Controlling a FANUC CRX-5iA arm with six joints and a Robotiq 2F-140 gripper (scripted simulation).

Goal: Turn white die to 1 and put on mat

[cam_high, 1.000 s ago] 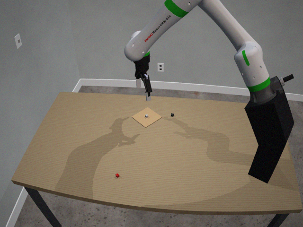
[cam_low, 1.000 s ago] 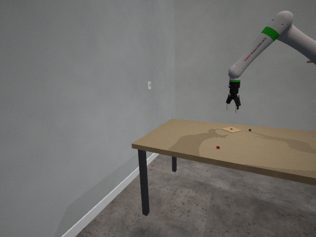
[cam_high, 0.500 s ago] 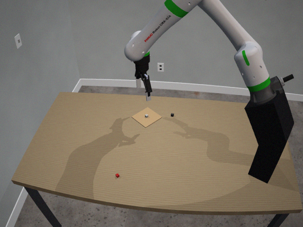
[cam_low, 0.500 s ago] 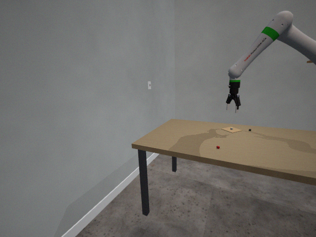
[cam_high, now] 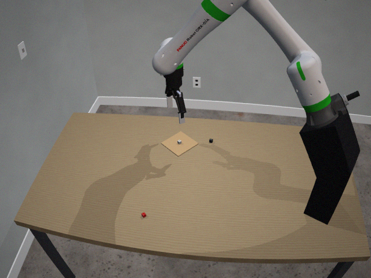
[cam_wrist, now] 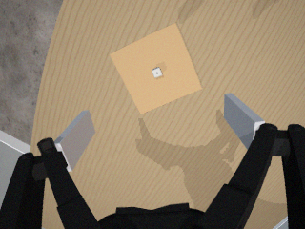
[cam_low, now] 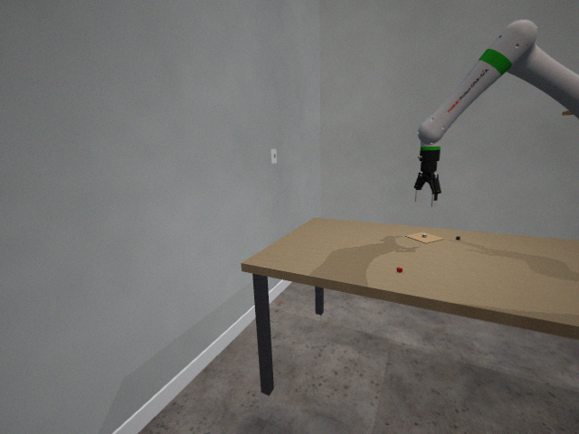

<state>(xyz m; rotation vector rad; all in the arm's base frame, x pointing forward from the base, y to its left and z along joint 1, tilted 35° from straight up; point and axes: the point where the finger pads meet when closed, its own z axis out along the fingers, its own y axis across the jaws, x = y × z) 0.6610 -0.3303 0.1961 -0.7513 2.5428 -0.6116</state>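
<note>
The small white die [cam_high: 179,142] [cam_low: 423,235] [cam_wrist: 156,72] sits flat near the middle of the square tan mat [cam_high: 172,146] [cam_low: 432,239] [cam_wrist: 136,79]. Its top number is one. My gripper [cam_high: 175,113] [cam_low: 423,202] [cam_wrist: 156,114] is open and empty. It hangs high above the table, over the mat's far side and well clear of the die.
A black die [cam_high: 210,140] [cam_low: 458,238] lies on the table just right of the mat. A red die [cam_high: 143,214] [cam_low: 400,269] lies far off near the table's front left. The robot's dark base [cam_high: 329,167] stands at the table's right side.
</note>
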